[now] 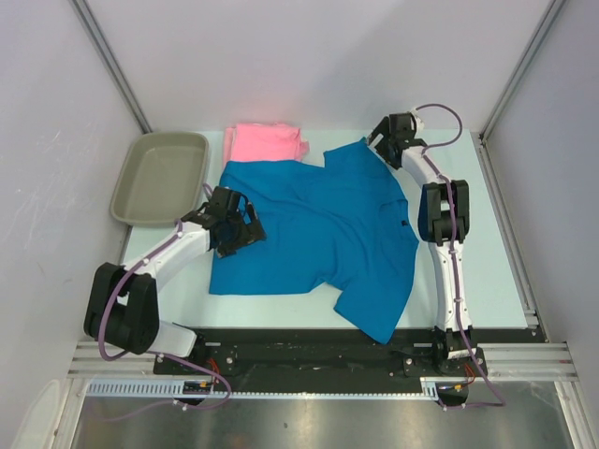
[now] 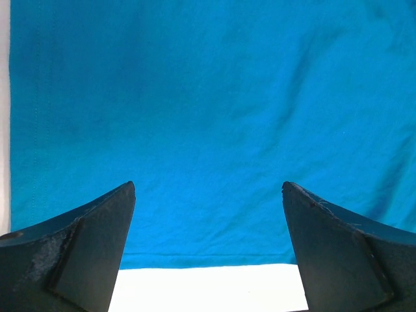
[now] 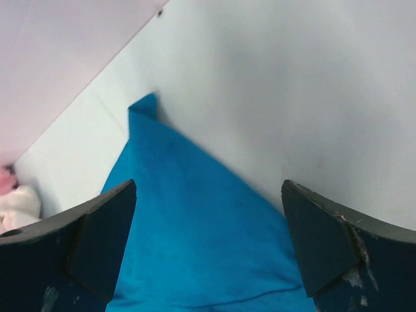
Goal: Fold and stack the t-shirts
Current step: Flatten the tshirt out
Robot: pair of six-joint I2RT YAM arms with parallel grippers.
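Bright blue short-sleeved cloth t-shirt (image 1: 318, 224) spread flat. Left gripper (image 2: 208, 188), jaws spread wide, over hem; right gripper (image 3: 208, 185), jaws spread wide, over sleeve tip. Folded light pink cloth t-shirt (image 1: 265, 143) beyond left gripper; grey-beige rectangular plastic tray (image 1: 161, 178) left of it.

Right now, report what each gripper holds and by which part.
Nothing is held. The left gripper hangs open over the blue t-shirt near its left edge. The right gripper hangs open over its far sleeve.

White links and black joint housings form the left arm (image 1: 173, 251) and right arm (image 1: 456, 281) above a black base rail (image 1: 309, 355); purple cables (image 1: 440, 106) run along both. Left gripper (image 2: 208, 188) fingers (image 2: 84, 253) are dark, scuffed wedges.
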